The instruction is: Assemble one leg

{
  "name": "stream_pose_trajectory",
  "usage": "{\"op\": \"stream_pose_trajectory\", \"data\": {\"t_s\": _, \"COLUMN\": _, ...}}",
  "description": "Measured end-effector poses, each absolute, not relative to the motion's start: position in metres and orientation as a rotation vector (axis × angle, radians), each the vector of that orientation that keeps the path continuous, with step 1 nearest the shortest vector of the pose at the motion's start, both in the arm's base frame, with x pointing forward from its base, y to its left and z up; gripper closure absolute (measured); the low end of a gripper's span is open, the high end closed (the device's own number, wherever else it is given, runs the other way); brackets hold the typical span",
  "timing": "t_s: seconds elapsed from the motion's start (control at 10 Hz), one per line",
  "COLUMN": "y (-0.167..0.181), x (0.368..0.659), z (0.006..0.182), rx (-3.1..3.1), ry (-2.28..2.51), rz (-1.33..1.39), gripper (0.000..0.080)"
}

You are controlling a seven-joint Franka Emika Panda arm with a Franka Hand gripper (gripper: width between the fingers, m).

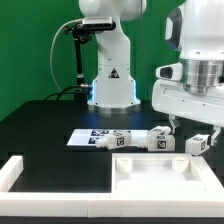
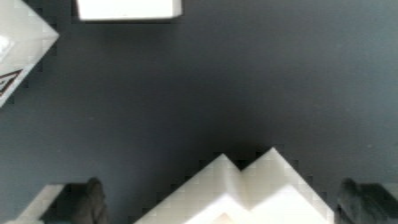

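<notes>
Several legs [image 1: 160, 140] lie right of centre in the exterior view, behind the slab [image 1: 165, 172]. Gripper [image 2: 221, 202] hangs above them, fingers [image 2: 75, 200] apart, gripping nothing.

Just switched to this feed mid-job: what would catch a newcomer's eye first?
The arm's bulky white head fills the exterior view's right, its pincer hanging just above a row of small tagged legs on the black table. Nearer the camera lies the large white tabletop slab. The marker board lies flat to the exterior view's left of the legs, in front of the arm's base.
</notes>
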State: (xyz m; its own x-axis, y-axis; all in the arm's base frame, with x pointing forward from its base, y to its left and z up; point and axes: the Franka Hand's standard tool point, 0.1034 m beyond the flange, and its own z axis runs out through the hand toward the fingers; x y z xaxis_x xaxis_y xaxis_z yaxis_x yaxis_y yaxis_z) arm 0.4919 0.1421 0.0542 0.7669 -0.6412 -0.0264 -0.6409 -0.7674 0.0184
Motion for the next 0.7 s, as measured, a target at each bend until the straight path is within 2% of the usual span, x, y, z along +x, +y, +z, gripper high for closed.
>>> {"op": "stream_pose_trajectory", "data": {"t_s": 0.3, "y": 0.111, "x": 0.494, "z": 0.057, "rx": 3.041, "ry": -1.090, "rz": -0.340, "gripper": 0.0150}}
{"op": "stream_pose_trajectory", "data": {"t_s": 0.5, "y": 0.108, "x": 0.483, "z": 0.067, "rx": 3.042, "ry": -1.108, "rz": -0.614, "gripper": 0.0150}}
{"op": "stream_pose_trajectory", "data": {"t_s": 0.7, "y": 0.104, "x": 0.482, "z": 0.068, "rx": 3.008, "ry": -1.070, "rz": -0.730, "gripper": 0.0150}}
